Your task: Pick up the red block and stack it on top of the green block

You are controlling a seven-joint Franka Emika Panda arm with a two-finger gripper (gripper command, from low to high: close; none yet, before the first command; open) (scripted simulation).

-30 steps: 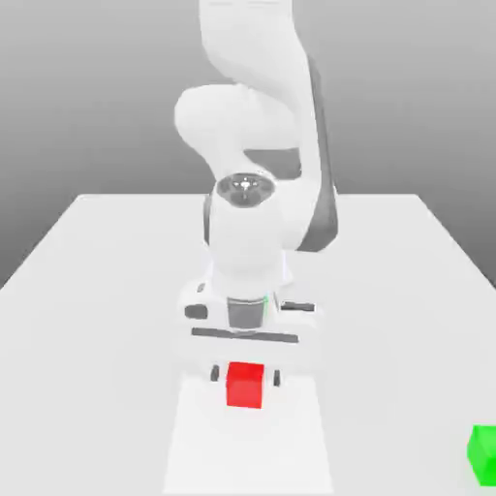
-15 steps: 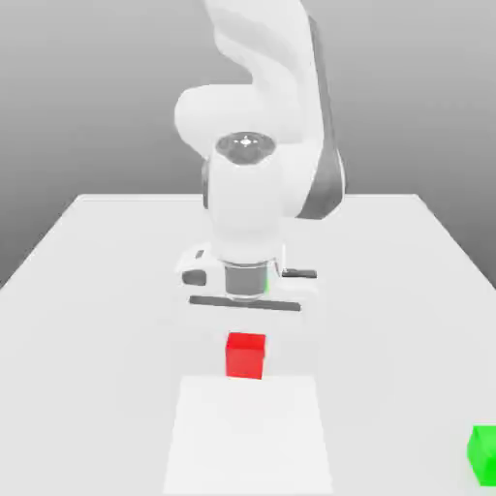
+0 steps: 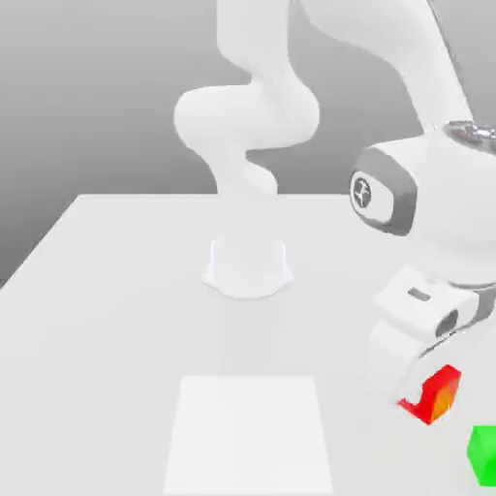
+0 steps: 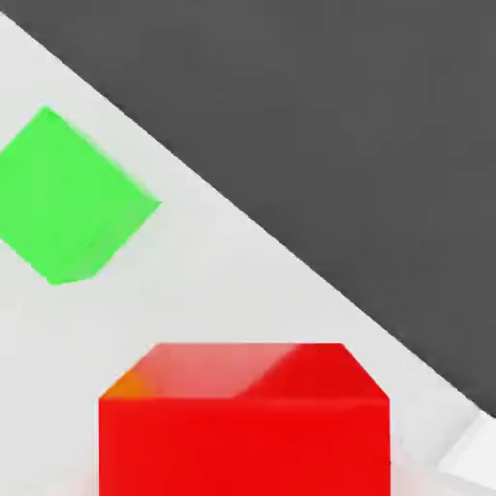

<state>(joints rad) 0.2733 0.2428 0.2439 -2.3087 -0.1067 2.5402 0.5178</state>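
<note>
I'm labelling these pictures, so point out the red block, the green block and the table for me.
red block [image 3: 433, 395], exterior view, on its front face below the hand.
green block [image 3: 482, 452], exterior view, on its front face at the picture's right edge.
table [image 3: 116, 291], exterior view, on its bare white top.

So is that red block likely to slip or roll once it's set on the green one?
Probably not roll: the red block is a flat-faced cube. Its smooth faces might slide, and the green block offers a similarly small top, so off-centre placement could tip it.
</note>
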